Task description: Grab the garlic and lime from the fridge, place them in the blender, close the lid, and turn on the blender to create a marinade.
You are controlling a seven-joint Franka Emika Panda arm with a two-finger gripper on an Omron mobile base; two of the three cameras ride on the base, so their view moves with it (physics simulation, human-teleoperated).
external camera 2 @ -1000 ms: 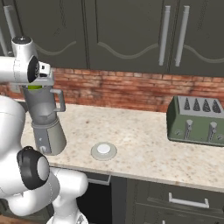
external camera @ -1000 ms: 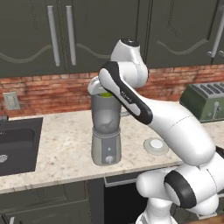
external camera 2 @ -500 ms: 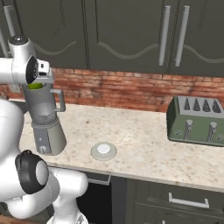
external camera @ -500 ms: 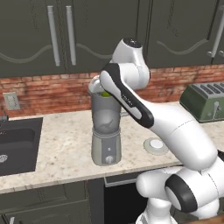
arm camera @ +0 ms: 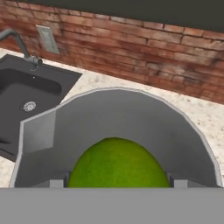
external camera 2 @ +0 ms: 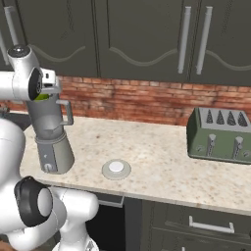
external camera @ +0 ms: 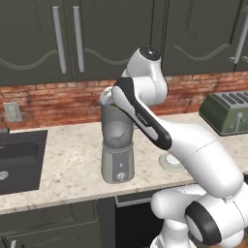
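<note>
The lime (arm camera: 117,162) is being held in the gripper (arm camera: 117,181) directly over the open mouth of the blender (external camera: 116,140); in the hand view the green fruit is being seen large and round between the two fingers, with the jug's pale rim curving around and behind it. The jaws are being kept clamped on the lime, one on each side of it. In the right base view a sliver of green (external camera 2: 42,96) is being shown at the top of the jug, just under the hand (external camera 2: 45,84).

The blender is being seen standing upright on the speckled counter (external camera: 72,160), its smoky jug on a tapered grey base with a small knob at the front and its handle turned toward the right base view. Whether anything is lying inside the jug cannot be told.

The lid (external camera 2: 116,169), a flat pale disc, is being seen lying on the counter beside the blender, apart from its base. A dark sink (external camera: 19,160) is being shown set into the counter on the blender's other side, and a green toaster (external camera 2: 219,135) is being seen well apart, further along the brick wall (external camera 2: 147,100). Dark cupboards (external camera 2: 142,34) with bar handles are being seen above.
</note>
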